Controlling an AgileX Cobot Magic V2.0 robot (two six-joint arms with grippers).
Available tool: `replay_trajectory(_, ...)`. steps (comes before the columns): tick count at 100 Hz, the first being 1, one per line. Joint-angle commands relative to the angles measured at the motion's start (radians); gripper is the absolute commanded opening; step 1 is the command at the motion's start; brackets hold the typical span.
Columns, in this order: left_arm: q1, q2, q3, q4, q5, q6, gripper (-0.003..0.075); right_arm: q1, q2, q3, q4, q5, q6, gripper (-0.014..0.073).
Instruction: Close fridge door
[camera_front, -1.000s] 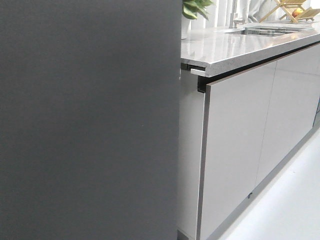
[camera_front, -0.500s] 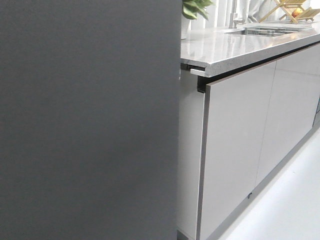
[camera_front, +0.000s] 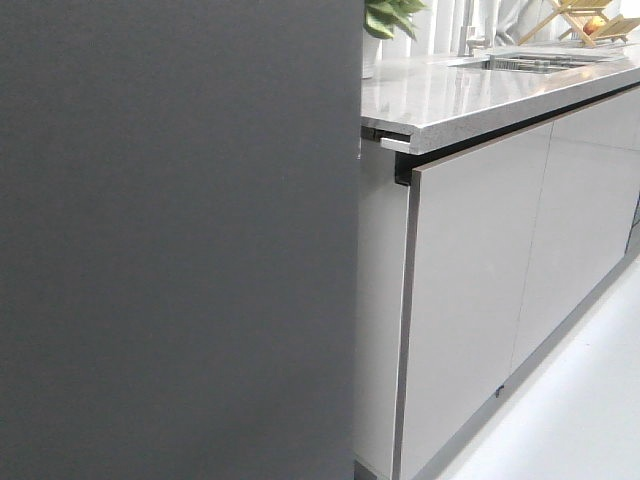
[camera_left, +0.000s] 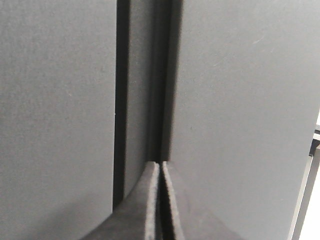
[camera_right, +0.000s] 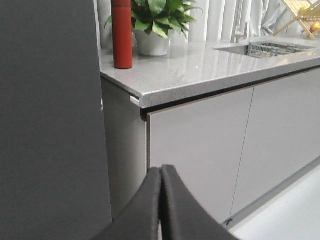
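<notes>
The fridge door (camera_front: 180, 240) fills the whole left part of the front view. It is a tall, flat panel of matte dark grey, with a fine, slightly grainy surface and a straight vertical edge on its right side. In the left wrist view the same dark matte surface appears as two flat panels with a narrow, deep vertical gap between them. The left gripper (camera_left: 160, 170) points into this gap; its two black, wedge-shaped fingers are pressed together, with only a thin line between them and nothing held.

Just beside the door's right edge stands a pale grey side panel (camera_front: 380, 320), smooth and plain. Next come the cabinet doors (camera_front: 470, 290), glossy light grey rectangles with thin dark edges. Above them lies the countertop (camera_front: 450, 95), a polished speckled grey stone slab with a squared edge. On it, in the right wrist view, stand a red cylinder (camera_right: 122, 32) and a leafy green plant in a white pot (camera_right: 152, 42).

The right gripper (camera_right: 161, 175) is in front of the cabinets, its rounded black fingers closed against each other, empty.
</notes>
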Motion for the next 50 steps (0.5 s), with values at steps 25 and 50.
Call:
replay_trajectory(25,-0.010,0.019,0.028,-0.002,-0.077,-0.004,-0.0021,-0.006,-0.023,0.096,-0.019,-0.177,0.001,-0.0076)
replay_trajectory(50,-0.010,0.019,0.028,-0.002,-0.077,-0.004,-0.0020,-0.006,-0.025,0.115,-0.019,-0.187,0.001,-0.0076)
